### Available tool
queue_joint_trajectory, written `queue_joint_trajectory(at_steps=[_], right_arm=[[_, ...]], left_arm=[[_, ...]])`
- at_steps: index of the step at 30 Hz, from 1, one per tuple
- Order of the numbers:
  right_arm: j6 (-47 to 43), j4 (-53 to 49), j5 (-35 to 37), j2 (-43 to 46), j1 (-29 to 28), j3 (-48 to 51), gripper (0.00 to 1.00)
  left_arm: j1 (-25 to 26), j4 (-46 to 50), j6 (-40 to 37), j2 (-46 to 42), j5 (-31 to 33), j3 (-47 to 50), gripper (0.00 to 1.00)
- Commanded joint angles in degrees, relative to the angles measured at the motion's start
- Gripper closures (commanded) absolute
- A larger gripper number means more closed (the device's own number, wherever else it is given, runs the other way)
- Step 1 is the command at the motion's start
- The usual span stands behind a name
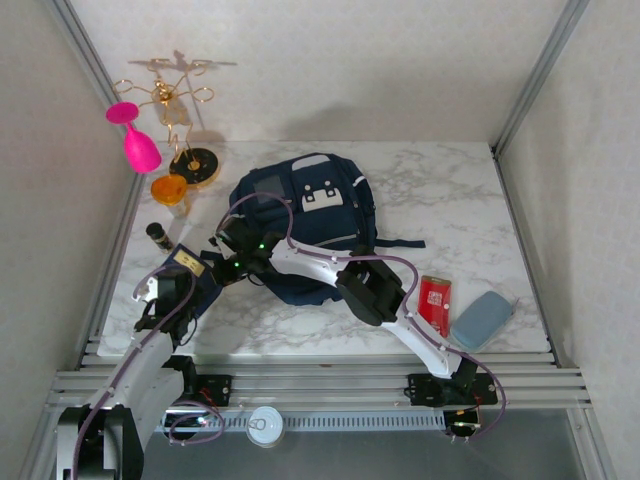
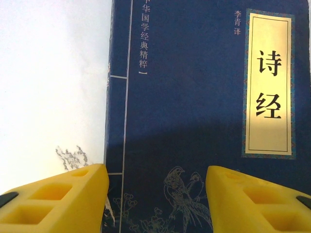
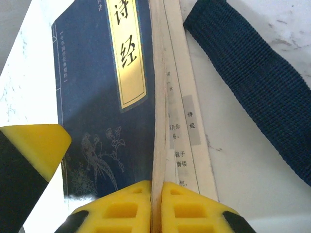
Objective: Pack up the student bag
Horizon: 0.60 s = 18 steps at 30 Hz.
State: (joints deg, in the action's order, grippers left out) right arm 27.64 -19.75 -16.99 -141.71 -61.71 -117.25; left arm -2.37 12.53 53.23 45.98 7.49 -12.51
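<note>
Found navy-blue softcover book [image 2: 194, 97] with gold title label flat on white marbled counter [image 1: 450, 200], just beside large navy-blue fabric student bag [image 1: 300, 215] at mid-counter. Noted right gripper [image 3: 156, 192] pinched tight on cover and some pages only — left gripper [image 2: 155, 194] half-spread over book, holding nothing. Judged wiser to take full thickness before lifting — part alone could tear.

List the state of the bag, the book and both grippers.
student bag, lying on the table, front up.
book, cover up, one edge pinched.
left gripper, open over the book.
right gripper, shut on the book's edge.
</note>
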Motion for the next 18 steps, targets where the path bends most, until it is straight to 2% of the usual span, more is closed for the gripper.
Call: queue_joint_trajectory(at_steps=[1, 5, 8, 11, 18], right_arm=[[-0.1, 0.2, -4.4, 3.5, -1.3, 2.1, 0.93], [2.5, 4.0, -7.4, 7.6, -1.3, 5.5, 1.00], [3.8, 7.5, -8.1, 12.3, -1.4, 9.1, 1.00], [5.7, 10.5, -8.7, 16.6, -1.2, 12.1, 1.00], [11.5, 17.5, -7.4, 29.4, 0.8, 22.0, 1.00]], left_arm=[[-0.4, 2.2, 2.2, -0.8, -0.7, 0.9, 0.44], [-0.4, 5.6, 2.5, -2.5, 0.9, -1.8, 0.38], [-0.4, 8.0, 2.0, -4.9, 1.2, -4.1, 0.35], [-0.4, 10.1, 1.5, -7.3, 0.5, -6.6, 0.27], [-0.3, 14.1, -0.9, -10.7, -5.5, -14.9, 0.20]])
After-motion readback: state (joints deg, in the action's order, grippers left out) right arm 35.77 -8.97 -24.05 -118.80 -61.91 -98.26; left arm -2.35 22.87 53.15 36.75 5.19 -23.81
